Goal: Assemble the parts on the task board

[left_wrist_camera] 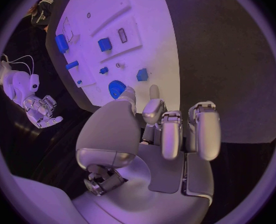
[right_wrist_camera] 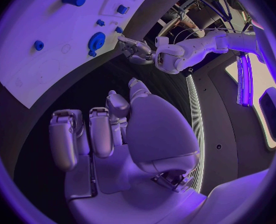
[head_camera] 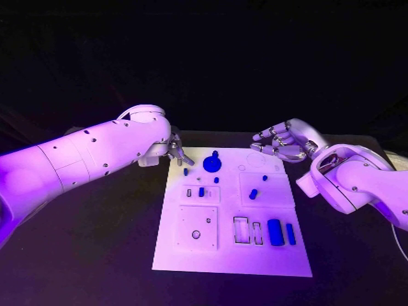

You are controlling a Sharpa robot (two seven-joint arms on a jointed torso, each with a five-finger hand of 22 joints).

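The white task board (head_camera: 231, 255) lies lengthwise on the black table. A round blue disc (head_camera: 212, 164) sits near its far edge, with small blue parts (head_camera: 254, 194) around the middle and two long blue bars (head_camera: 275, 231) near the front right. My left hand (head_camera: 174, 152) hovers at the board's far left corner, fingers loosely apart and holding nothing. My right hand (head_camera: 279, 143) hovers over the far right corner, also empty. In the left wrist view my left hand (left_wrist_camera: 169, 129) is just short of the disc (left_wrist_camera: 116, 88). In the right wrist view my right hand (right_wrist_camera: 113, 129) is off the board (right_wrist_camera: 38, 69).
Empty slots and recesses (head_camera: 241, 229) mark the board's near half. Black table (head_camera: 94, 255) surrounds the board on both sides. My left arm (head_camera: 85, 159) reaches across the table's left part, and my right arm (head_camera: 370, 185) crosses the right part.
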